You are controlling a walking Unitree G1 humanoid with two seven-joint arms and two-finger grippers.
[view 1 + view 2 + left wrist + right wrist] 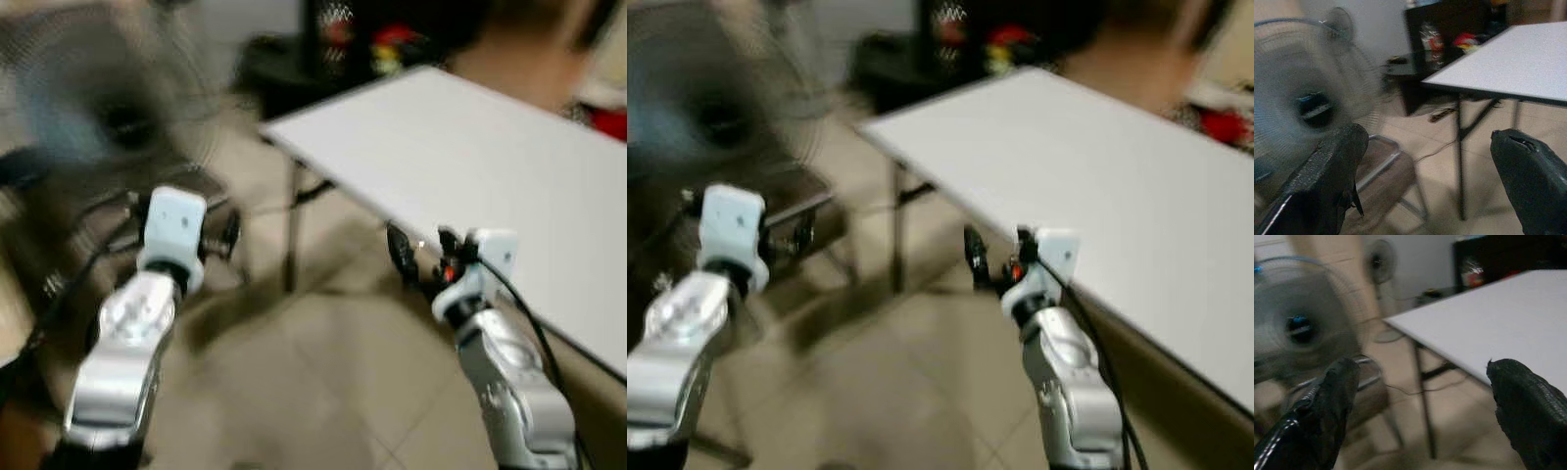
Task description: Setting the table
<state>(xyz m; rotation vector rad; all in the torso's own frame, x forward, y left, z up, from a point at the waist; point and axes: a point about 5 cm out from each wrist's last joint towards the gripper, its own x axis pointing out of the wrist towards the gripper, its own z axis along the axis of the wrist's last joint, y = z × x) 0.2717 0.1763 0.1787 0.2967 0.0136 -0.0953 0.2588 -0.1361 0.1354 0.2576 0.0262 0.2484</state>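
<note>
Currently approach phase, frames blurred. Both tools empty, fingers spread: left tool (pixel 217 227) raised over floor, right tool (pixel 423 253) level, just short of worktop (pixel 470 147) edge. Worktop bare ahead-right of right tool. Fan (pixel 1303 98) beyond left tool. Advice: settle stance, square up to edge before reaching.

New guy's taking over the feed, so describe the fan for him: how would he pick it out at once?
Start at the white table on the right, then look across the tiled floor to the far left. The fan stands there beyond the left gripper, behind a metal-framed chair. Its big round wire cage with a dark hub marks it out.
</note>
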